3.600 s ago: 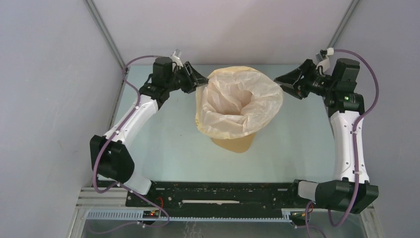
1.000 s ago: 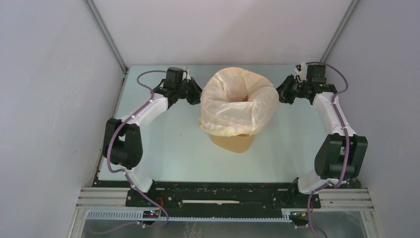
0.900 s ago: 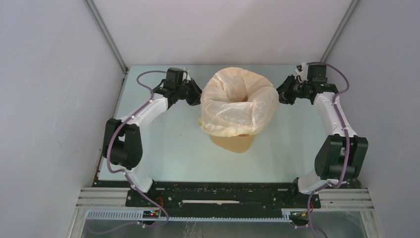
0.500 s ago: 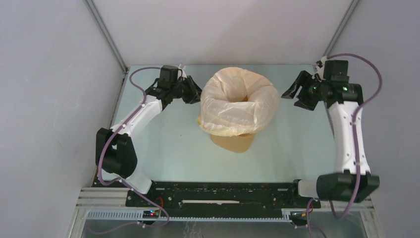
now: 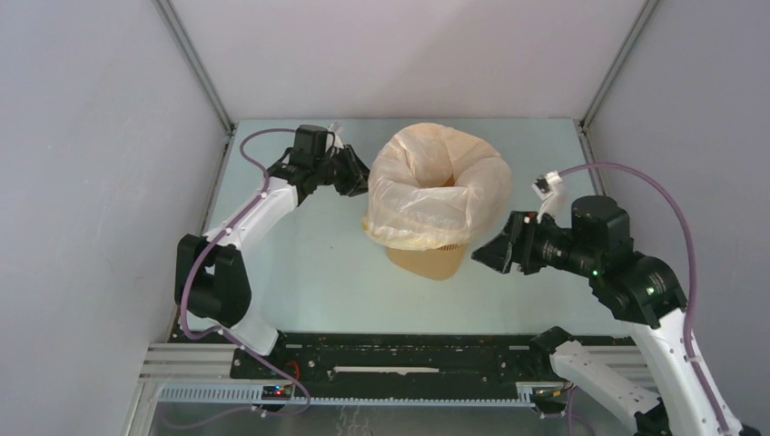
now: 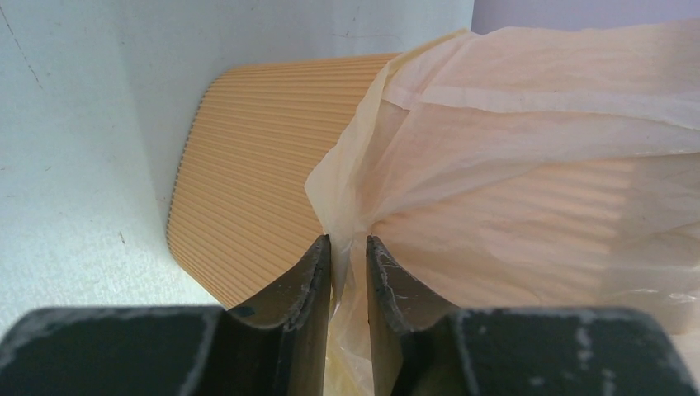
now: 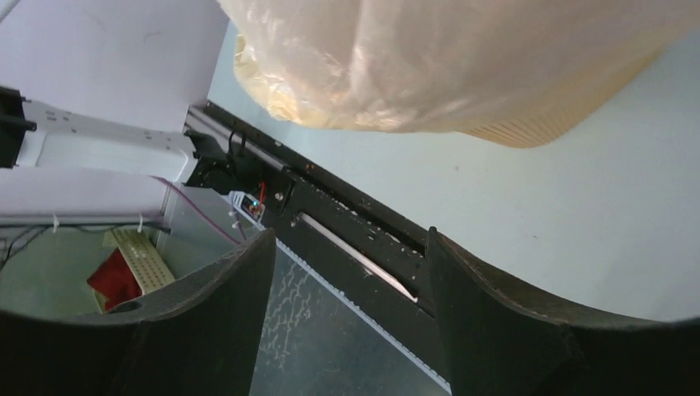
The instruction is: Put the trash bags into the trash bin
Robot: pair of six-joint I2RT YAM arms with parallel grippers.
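The gripper (image 6: 347,247) is at the bottom, with 2 dark fingers (image 6: 309,280) standing a little apart. A fold of the thin, pale bag (image 6: 528,165) runs down into the small gap between them. I cannot tell if the fingers press on it. The bag hangs in wrinkles over the orange bin (image 6: 264,157), which has fine lines on its wall. The bin stands on the pale desk (image 6: 74,165).

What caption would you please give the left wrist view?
Left hand straddling a fold of the trash bag lining the trash bin.
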